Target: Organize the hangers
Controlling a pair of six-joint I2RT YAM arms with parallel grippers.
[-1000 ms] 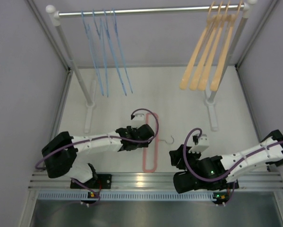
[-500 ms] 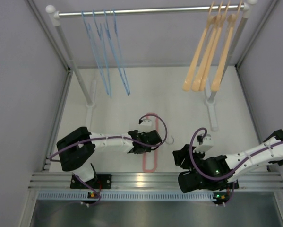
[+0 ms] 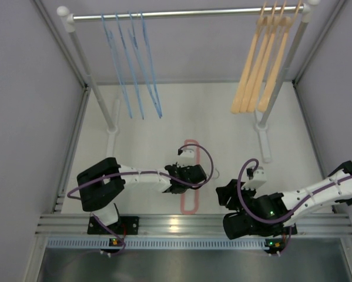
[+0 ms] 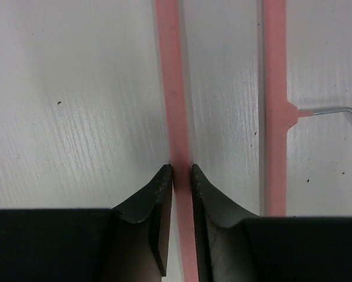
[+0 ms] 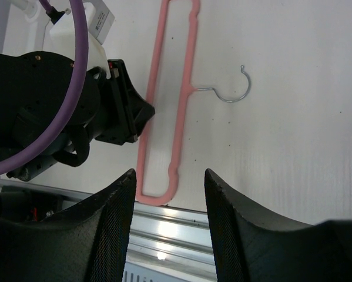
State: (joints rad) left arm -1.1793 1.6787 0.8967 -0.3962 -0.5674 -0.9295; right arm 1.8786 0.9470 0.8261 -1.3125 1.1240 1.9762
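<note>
A pink hanger [image 3: 190, 204] with a metal hook [image 5: 237, 94] lies flat on the white table near the front. My left gripper [image 4: 181, 170] is down on it, its fingertips [image 4: 164, 176] pressed against either side of the hanger's long straight bar [image 4: 174, 88]. In the top view that gripper [image 3: 188, 174] covers the hanger's middle. My right gripper [image 5: 170, 171] hovers open to the right of the hanger with nothing between its fingers. Thin blue hangers [image 3: 131, 64] hang at the left of the silver rail [image 3: 187, 12], and peach hangers [image 3: 261, 64] hang at the right.
The rail's white stand has feet on the table at the left [image 3: 111, 147] and right [image 3: 264, 141]. An aluminium strip [image 3: 187, 223] runs along the near edge just below the pink hanger's end. Grey walls close in both sides.
My left gripper moved right and slightly nearer, over the pink hanger, and its jaws closed in on the bar. The hanging blue and peach hangers swayed. The right arm barely moved.
</note>
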